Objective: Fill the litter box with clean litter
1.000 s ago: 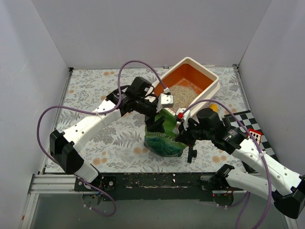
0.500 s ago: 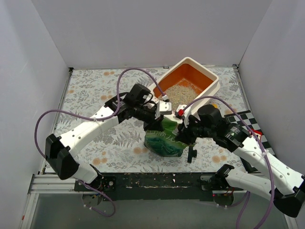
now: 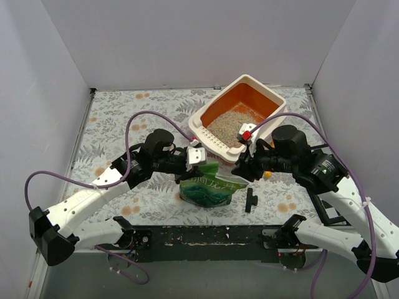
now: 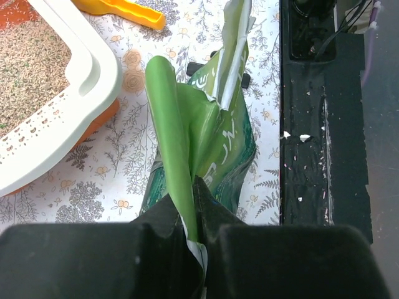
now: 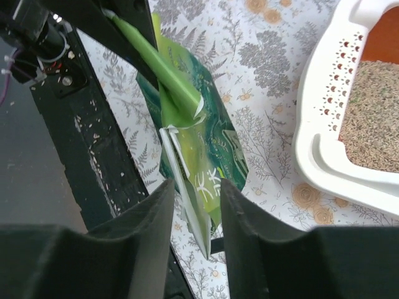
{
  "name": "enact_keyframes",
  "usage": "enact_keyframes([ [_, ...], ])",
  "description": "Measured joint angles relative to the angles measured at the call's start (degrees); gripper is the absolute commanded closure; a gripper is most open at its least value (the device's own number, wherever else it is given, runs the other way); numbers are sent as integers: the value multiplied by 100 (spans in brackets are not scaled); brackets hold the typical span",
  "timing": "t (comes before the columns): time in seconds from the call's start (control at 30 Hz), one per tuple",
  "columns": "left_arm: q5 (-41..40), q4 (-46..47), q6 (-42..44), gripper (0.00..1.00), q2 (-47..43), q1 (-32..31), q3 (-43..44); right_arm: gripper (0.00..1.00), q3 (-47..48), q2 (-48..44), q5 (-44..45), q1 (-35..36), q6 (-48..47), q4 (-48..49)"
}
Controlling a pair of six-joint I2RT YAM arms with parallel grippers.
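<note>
The litter box [image 3: 278, 103], cream outside and orange inside, stands at the back right with clean litter [image 3: 227, 126] heaped in its near end. In front of it the green bag [image 3: 207, 189] slumps on the table. My left gripper [image 3: 207, 166] is shut on the bag's top edge; the left wrist view shows the green film [image 4: 187, 143] pinched between my left gripper [image 4: 194, 208]. My right gripper [image 3: 243, 172] is open. In the right wrist view a loose bag flap [image 5: 206, 180] hangs between the fingers of my right gripper [image 5: 196, 196], which do not press it.
An orange scoop [image 4: 124, 9] lies beside the box, partly behind my right arm. A small black piece [image 3: 250, 200] rests near the front rail [image 3: 206, 235]. A checkered board [image 3: 329, 163] sits at the right edge. White walls enclose the table.
My left gripper shut on the bag's top and pulled it forward and left, lowering the bag. My right gripper opened and let go of the bag, lifting straight up.
</note>
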Motion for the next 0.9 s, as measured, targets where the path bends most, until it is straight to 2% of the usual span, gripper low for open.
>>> enact_keyframes([
  [0.03, -15, 74, -22, 100, -44, 0, -68, 70, 0, 37, -55, 0, -17, -59],
  [0.13, -50, 258, -83, 100, -138, 0, -208, 98, 0, 129, -280, 0, -46, -146],
  [0.43, -149, 638, -168, 100, -302, 0, -470, 99, -9, 365, -675, 0, 4, -229],
  [0.9, -157, 654, -199, 100, -295, 0, -470, 99, -522, 463, -612, 0, 138, 39],
])
